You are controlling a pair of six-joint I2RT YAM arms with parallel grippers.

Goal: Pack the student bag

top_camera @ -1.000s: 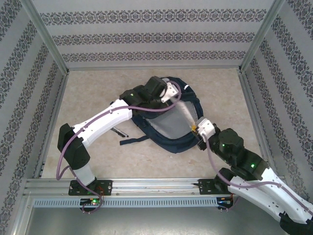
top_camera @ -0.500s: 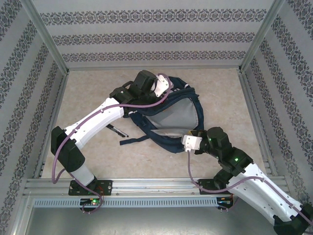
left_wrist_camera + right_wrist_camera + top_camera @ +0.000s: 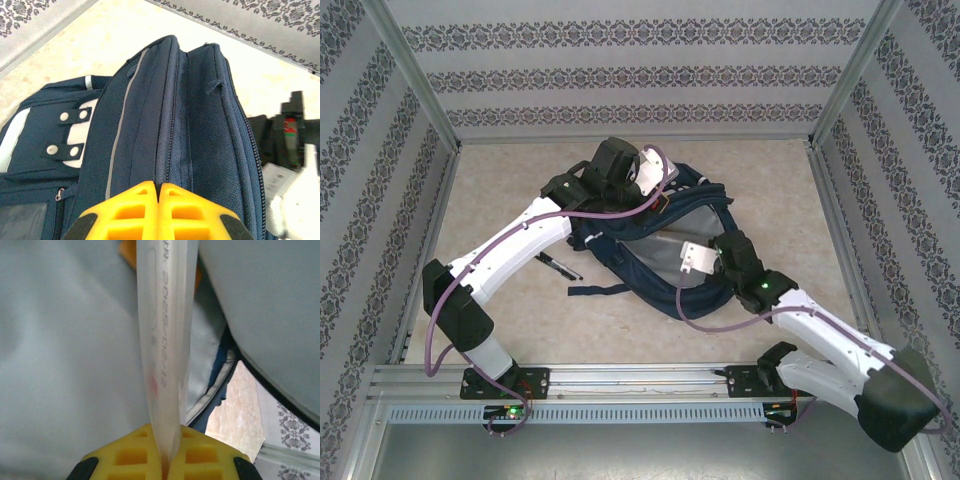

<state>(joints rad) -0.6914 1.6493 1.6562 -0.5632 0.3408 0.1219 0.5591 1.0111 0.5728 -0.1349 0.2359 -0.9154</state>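
The student bag (image 3: 710,205) lies in the middle of the table (image 3: 510,190), a bit nearer the far edge. The left claw (image 3: 158,187) pinches the bag's top rim. The right claw (image 3: 166,440) is inside the open bag, clamped on a clear plastic strip (image 3: 162,340).

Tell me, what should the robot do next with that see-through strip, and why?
Probably push the clear strip a little deeper into the bag, then let go. The right gripper pinches the strip with grey lining all around it, so it looks to be inside the opening, and the left gripper holds the bag's top edge up.
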